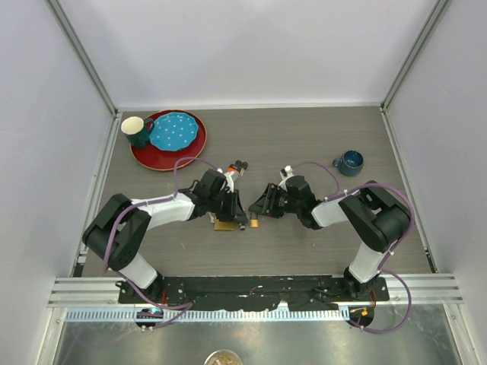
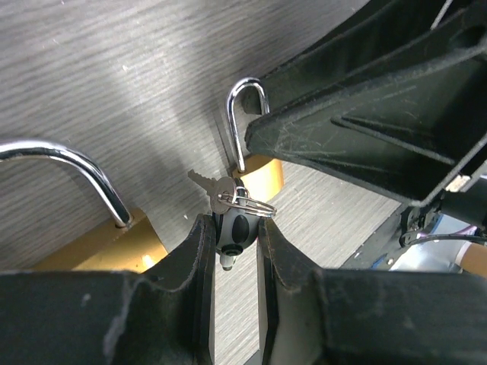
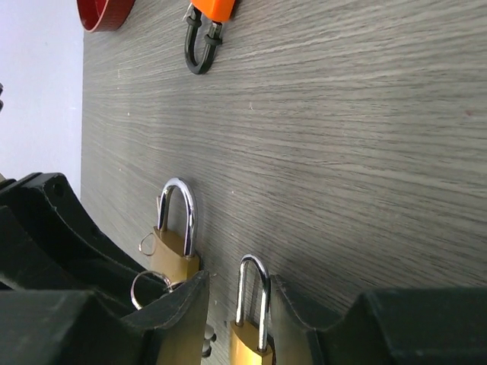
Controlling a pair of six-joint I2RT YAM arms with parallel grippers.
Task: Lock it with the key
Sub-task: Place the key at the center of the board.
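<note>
A grey wood-grain table (image 1: 304,144), seen from above, with 2 black robot arms meeting at its centre.

At the back left corner, well away from the arms, a blue plate (image 1: 175,131) lies on a red plate (image 1: 144,158). A dark green mug (image 1: 135,131) touches the red plate's left rim. A blue mug (image 1: 350,161) stands alone on the right side. An orange padlock (image 3: 213,7) with a black shackle lies behind the arms, near the left one.

The left gripper (image 2: 233,237) is clamped on the black head of a key (image 2: 237,226). A wire ring (image 2: 255,204) on that key carries a second, all-metal key (image 2: 205,181).

Just to the right of the held key stands the small brass padlock (image 3: 251,342), shackle up. The right gripper (image 3: 238,280) straddles it with its jaws parted, and a gap shows on at least 1 side. In the left wrist view, a black finger of the right gripper hides 1 leg of the shackle. For that reason, whether the small padlock is locked cannot be told.

The large brass padlock (image 3: 173,247) stands just beside the small one, on the left gripper's side. From above, the 2 grippers cover mainly the shackles of both brass padlocks.

Count: 3 padlocks (2 brass, 1 orange), 2 keys on 1 ring, 2 mugs, 2 plates.
</note>
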